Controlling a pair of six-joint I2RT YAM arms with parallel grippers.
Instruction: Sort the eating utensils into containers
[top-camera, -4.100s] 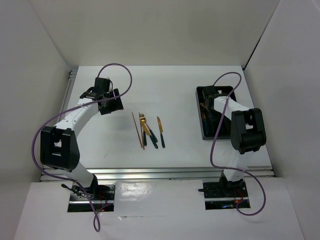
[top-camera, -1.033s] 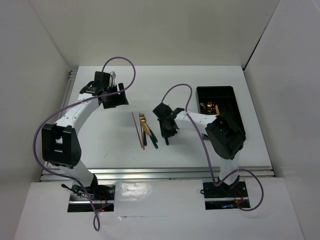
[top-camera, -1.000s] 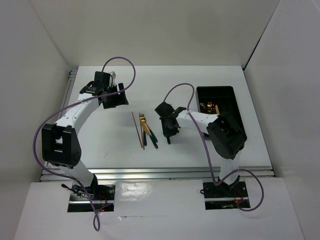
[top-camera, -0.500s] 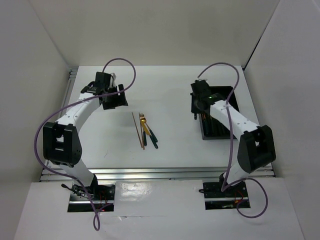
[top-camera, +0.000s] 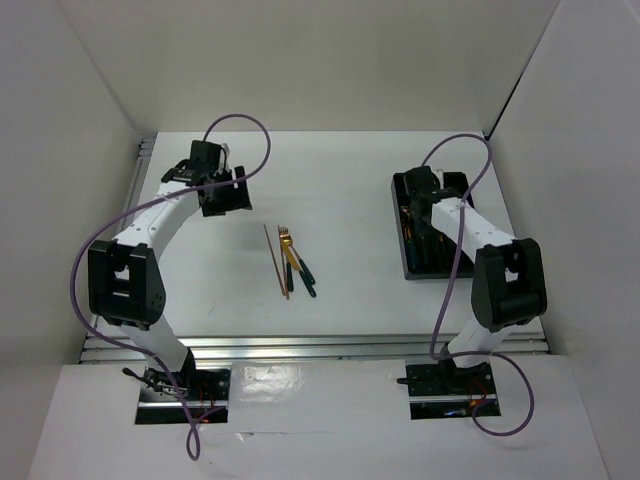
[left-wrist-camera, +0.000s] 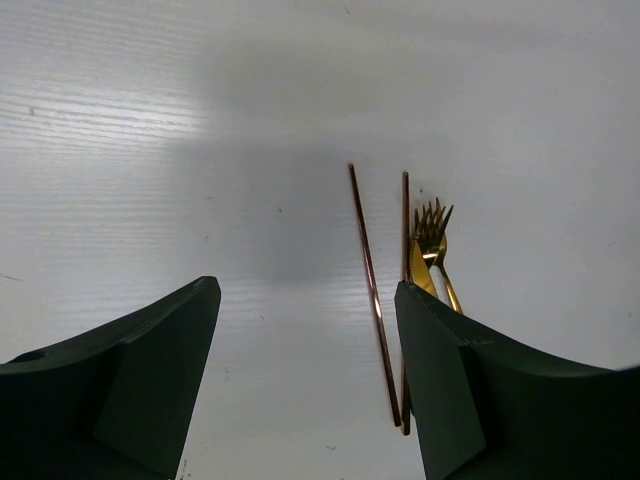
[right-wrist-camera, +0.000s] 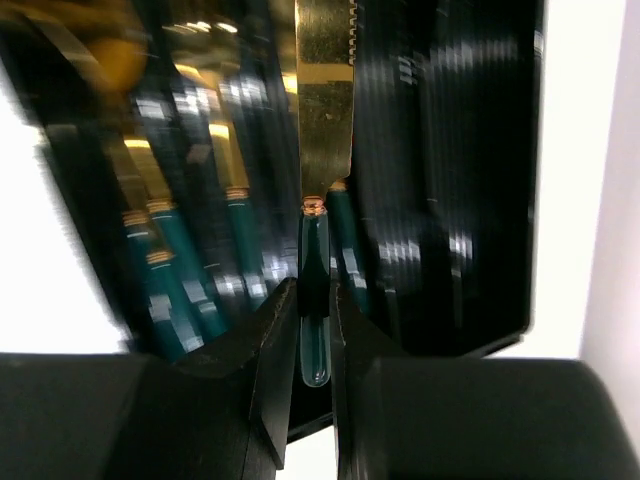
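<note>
Hanging from the right gripper (right-wrist-camera: 313, 295), a gold-bladed knife (right-wrist-camera: 324, 150) is clamped by the tip of its teal handle, blade pointing away over the black tray (top-camera: 412, 262) at the right of the desk (top-camera: 350, 180). Other teal-handled utensils (right-wrist-camera: 160, 270) already lie in the tray's left compartments. The wrist view is too blurred to tell which slot sits under the knife.

Left of centre, two chopsticks (left-wrist-camera: 375, 300) and a fork (left-wrist-camera: 432, 225) lie close together on the desk. The left gripper (left-wrist-camera: 303, 290) hovers near them, spread apart and holding nothing.

The risk, as I judge it, lies in the grip so far back on the handle. The long blade could swing or tilt on release, landing across a divider or on the pieces already sorted. Letting go high would make it bounce or rattle them askew.
</note>
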